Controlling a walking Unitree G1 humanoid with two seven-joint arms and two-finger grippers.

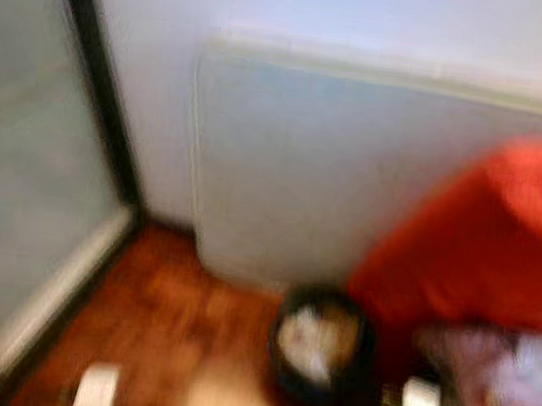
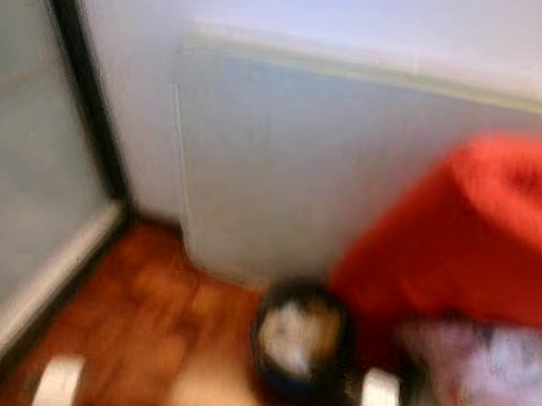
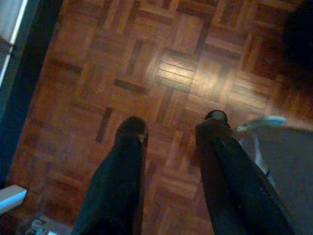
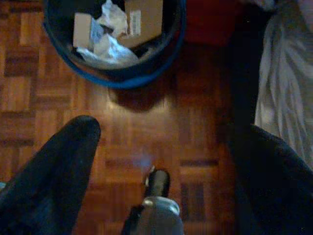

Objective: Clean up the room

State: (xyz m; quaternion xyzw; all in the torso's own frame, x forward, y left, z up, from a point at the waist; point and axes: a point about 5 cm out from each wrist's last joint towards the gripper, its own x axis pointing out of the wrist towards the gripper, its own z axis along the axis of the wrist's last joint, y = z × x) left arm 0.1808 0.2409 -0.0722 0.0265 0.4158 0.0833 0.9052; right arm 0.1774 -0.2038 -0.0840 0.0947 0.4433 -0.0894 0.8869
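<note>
Sitting on the parquet floor [image 3: 98, 73], the dark bin [image 4: 115, 44] is stuffed with cardboard and crumpled paper, right next to a red cloth [image 1: 485, 245]. Right gripper [image 4: 161, 147] hangs above the floor just short of it, fingers wide apart, empty. Left gripper [image 3: 171, 132] also spread, holding nothing, pointing down at bare floor.

You will find no legible text, brand, number or sign in any view. The cardboard piece [image 4: 142, 20] lying in the waste bin [image 4: 117, 78] carries a small white label [image 4: 135, 22], but its print is too small and blurred for you to read. Both head views are motion-blurred, so no lettering can be resolved there.
</note>
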